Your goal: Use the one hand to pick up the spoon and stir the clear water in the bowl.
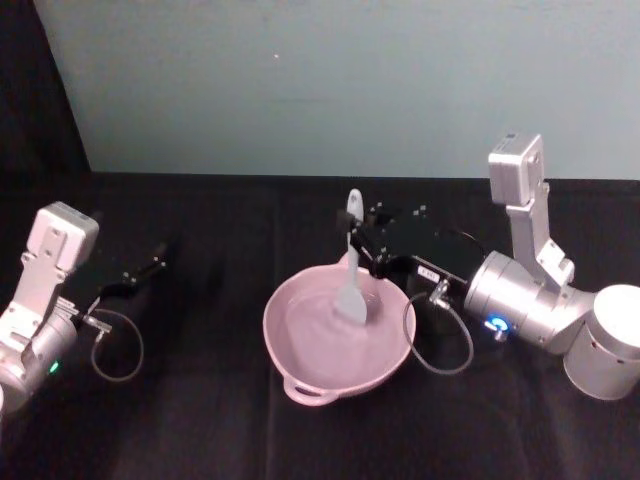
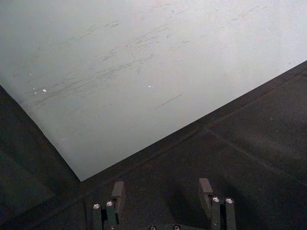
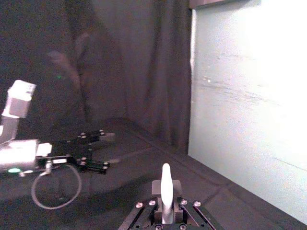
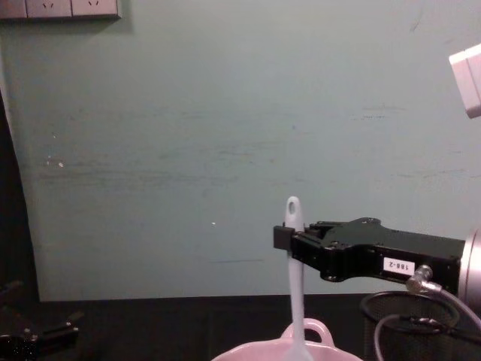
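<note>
right gripper [image 1: 360, 240]: positioned over the far rim of the bowl [image 1: 300, 385], reaching in from the robot's right. its jaws are clenched on the upper handle of the spoon [image 1: 350, 285]. in the chest view the right gripper [image 4: 283, 237] lies level, white label on its side, and clamps the spoon [image 4: 295, 278] just below the rounded end with the oval hole.

spoon: held nearly upright, slightly tilted. the holed end stands above the jaws; the broad pale end is down inside the bowl, near the centre of the far half. the water surface cannot be made out with certainty. in the right wrist view the spoon [image 3: 166, 184] rises straight between the jaws of the right gripper [image 3: 165, 191].

bowl: pale pink, standing on the black counter [image 1: 200, 420] at centre, loop handle on the rim nearest the robot. the chest view shows the bowl [image 4: 248, 355] at the bottom edge.

a black wire-mesh cup [image 4: 398, 320] stands below the right gripper body, behind a grey cable [image 4: 376, 331].

left gripper [image 1: 150, 265]: parked low over the counter at the robot's left, well apart from the bowl. in the left wrist view the left gripper [image 2: 161, 191] has its jaws released, spread wide with nothing between them
</note>
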### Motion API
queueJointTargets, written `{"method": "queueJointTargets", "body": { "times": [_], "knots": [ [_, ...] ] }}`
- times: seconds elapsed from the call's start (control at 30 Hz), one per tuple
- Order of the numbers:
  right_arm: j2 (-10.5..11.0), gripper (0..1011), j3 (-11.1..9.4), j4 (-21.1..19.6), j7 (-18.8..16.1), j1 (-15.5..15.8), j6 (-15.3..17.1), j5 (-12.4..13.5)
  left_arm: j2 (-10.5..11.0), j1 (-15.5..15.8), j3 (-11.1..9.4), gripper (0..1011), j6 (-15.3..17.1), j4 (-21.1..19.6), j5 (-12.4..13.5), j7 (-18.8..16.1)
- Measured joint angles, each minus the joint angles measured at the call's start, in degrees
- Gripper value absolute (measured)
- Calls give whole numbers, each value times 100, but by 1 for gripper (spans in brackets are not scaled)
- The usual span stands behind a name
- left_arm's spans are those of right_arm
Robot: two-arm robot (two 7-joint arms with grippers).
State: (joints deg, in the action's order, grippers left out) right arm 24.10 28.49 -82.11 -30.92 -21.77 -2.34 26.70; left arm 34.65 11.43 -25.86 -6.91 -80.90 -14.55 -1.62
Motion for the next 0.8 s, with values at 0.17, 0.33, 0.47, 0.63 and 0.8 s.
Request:
{"method": "queueJointTargets", "body": {
  "times": [0.17, 0.33, 0.47, 0.63, 0.8],
  "knots": [
    [28, 125, 59, -285, -121, 149, 26, -11, 0, 0, 0, 1005, 0, 0, 0, 0],
    [-61, 125, 118, -333, -253, 180, 4, 83, 0, 0, 0, 1005, 0, 0, 0, 0],
    [-202, 124, 171, -203, -349, 129, -49, 209, 0, 1, 0, 1005, 0, 0, 0, 0],
    [-367, 124, 197, 78, -380, -8, -143, 284, 0, 0, 0, 1005, 0, 0, 0, 0],
    [-489, 125, 150, 370, -293, -102, -299, 264, 0, 0, 0, 1005, 0, 0, 0, 0]
  ]
}}
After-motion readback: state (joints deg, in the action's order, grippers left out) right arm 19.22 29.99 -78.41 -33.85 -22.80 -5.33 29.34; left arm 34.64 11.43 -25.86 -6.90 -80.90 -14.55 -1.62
